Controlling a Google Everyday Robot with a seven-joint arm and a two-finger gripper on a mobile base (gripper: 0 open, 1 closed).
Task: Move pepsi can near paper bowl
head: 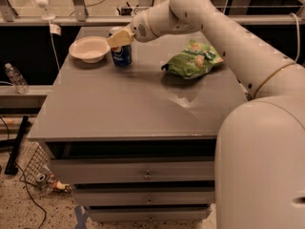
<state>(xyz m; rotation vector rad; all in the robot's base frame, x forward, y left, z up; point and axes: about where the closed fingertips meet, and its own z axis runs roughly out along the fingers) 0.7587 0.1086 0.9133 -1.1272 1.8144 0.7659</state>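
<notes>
The white arm [214, 27] reaches across from the right of the camera view, bent at the elbow. Its tan gripper [119, 38] is clamped on the top of the small dark blue metal pepsi can [122, 57], which hangs directly below it, base on or just above the grey desk [133, 109]. A pale logo patch shows; its lettering is unreadable. The off-white round paper bowl [89, 49] sits just left of the gripper. The green crinkly chip bag [193, 61] lies well right, its print illegible.

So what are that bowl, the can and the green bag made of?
The paper bowl: matte off-white, looks like paper. The pepsi can, its top in the gripper: glossy blue, silvery rim, likely metal. The chip bag: crinkly, shiny, probably plastic film.
</notes>
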